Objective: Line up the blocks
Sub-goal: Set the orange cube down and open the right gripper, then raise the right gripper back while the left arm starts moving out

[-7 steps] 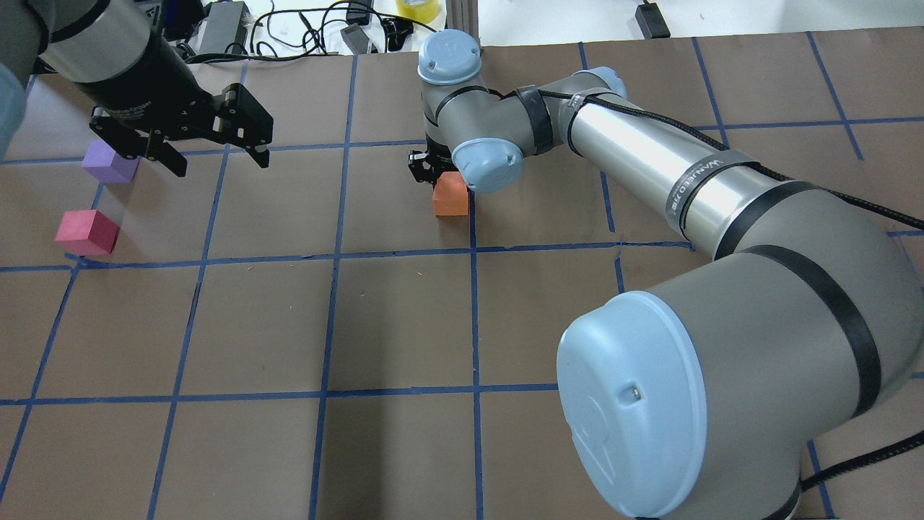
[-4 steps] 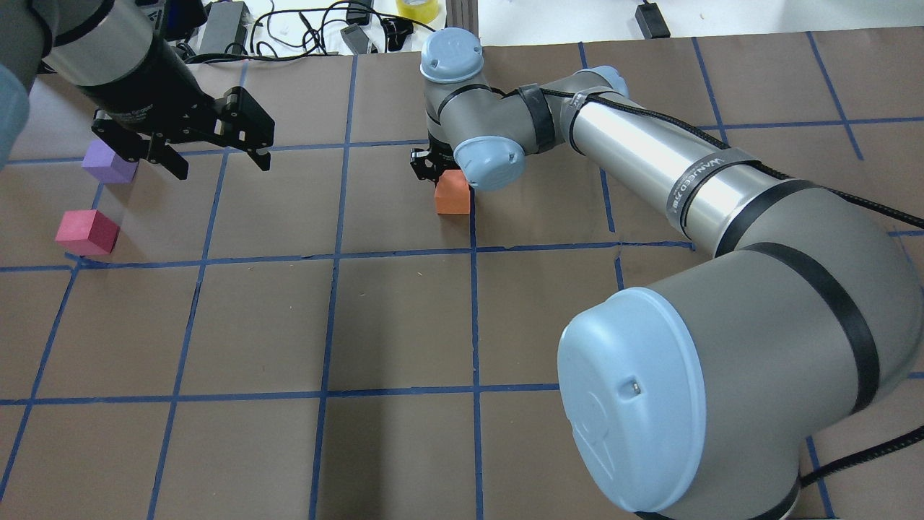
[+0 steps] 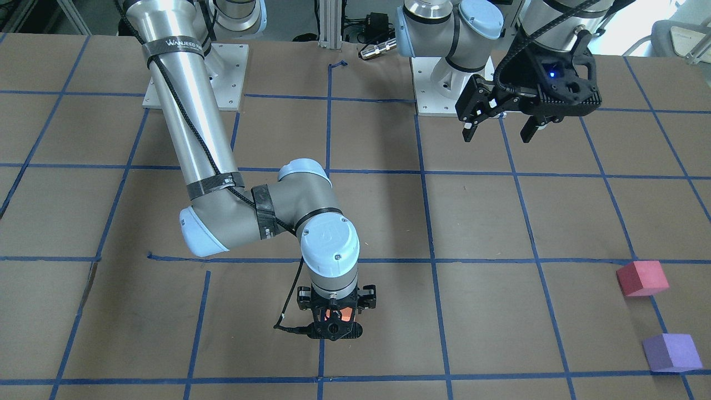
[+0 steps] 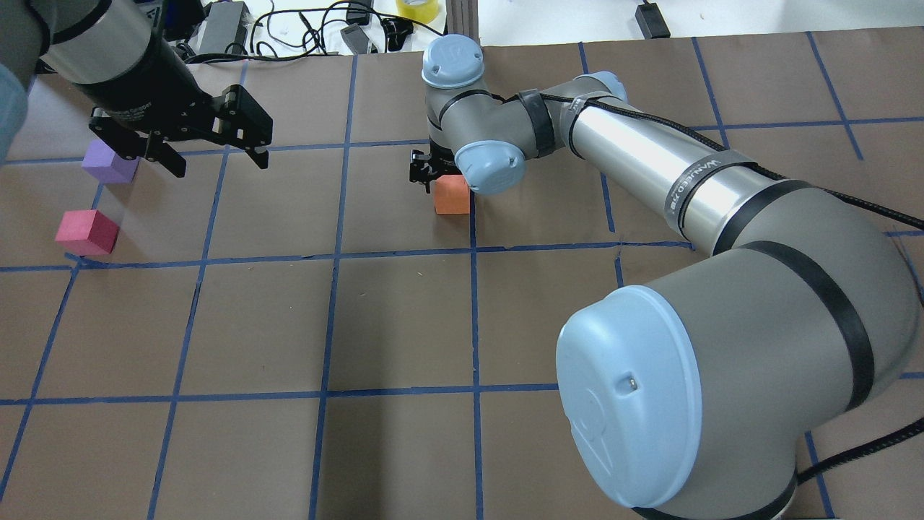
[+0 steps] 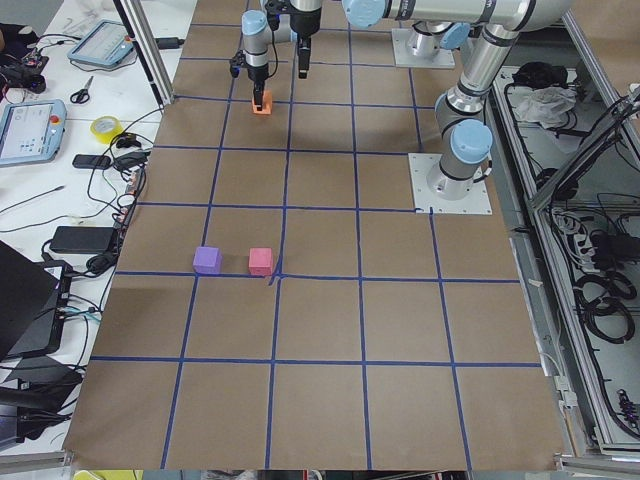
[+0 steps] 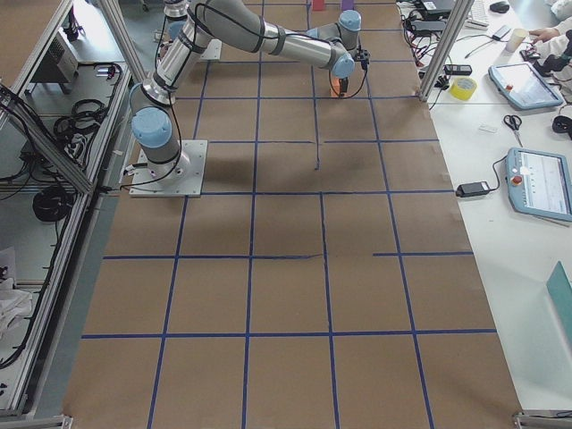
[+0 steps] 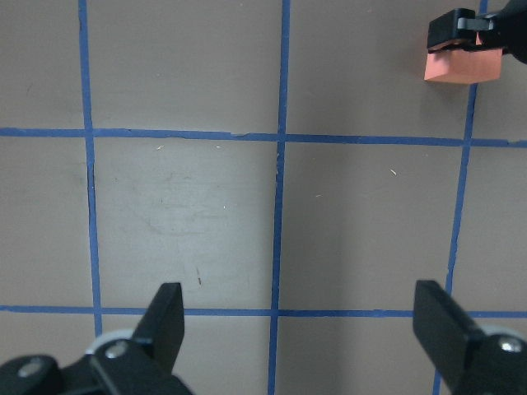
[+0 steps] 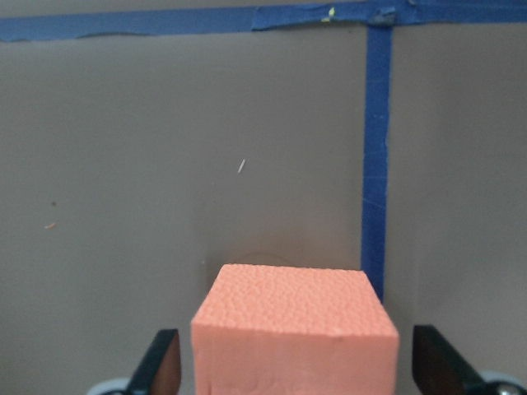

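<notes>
The orange block (image 4: 452,196) sits on the brown table by a blue tape line. My right gripper (image 3: 334,322) points straight down over it, open, with a finger on each side of the block (image 8: 295,329) and small gaps between them. The pinkish-red block (image 4: 86,232) and the purple block (image 4: 108,162) sit side by side at the table's left end, also seen in the front view as pinkish-red (image 3: 641,278) and purple (image 3: 671,352). My left gripper (image 4: 220,163) hangs open and empty above the table, right of the purple block.
Blue tape lines (image 4: 332,254) divide the table into squares. Cables, power bricks and a yellow tape roll (image 4: 417,7) lie beyond the far edge. The arm base plates (image 3: 194,72) stand at the robot's side of the table.
The right wrist has shifted slightly over the orange block, which stays where it was. The left gripper has barely moved.
</notes>
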`<state>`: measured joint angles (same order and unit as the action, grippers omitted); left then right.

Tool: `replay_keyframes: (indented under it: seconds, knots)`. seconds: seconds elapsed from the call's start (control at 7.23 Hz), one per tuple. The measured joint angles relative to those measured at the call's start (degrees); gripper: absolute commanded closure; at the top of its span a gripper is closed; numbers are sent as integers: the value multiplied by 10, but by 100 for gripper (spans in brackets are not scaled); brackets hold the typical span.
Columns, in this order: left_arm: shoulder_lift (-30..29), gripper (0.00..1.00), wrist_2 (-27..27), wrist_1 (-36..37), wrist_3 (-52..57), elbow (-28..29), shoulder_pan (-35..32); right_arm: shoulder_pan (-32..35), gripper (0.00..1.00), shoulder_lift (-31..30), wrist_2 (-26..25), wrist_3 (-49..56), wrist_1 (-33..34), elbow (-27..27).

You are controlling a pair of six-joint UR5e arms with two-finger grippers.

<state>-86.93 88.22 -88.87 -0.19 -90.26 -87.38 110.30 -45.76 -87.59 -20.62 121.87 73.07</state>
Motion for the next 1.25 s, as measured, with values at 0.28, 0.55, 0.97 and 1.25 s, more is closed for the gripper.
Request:
replay_keyframes:
  seconds: [0.28, 0.55, 0.97, 1.25]
  knots:
    - [0, 0, -1, -1, -1, -2, 0, -6, 0, -26, 3, 5, -10, -3]
    - [-15, 0, 3, -9, -5, 10, 2, -28, 0, -77, 7, 15, -74, -4]
    - [-92, 0, 4, 28, -18, 40, 4, -94, 0, -172, 9, 76, -206, -3]
    - [-173, 0, 5, 79, -59, 69, -10, -152, 0, -250, 8, 139, -274, 2]
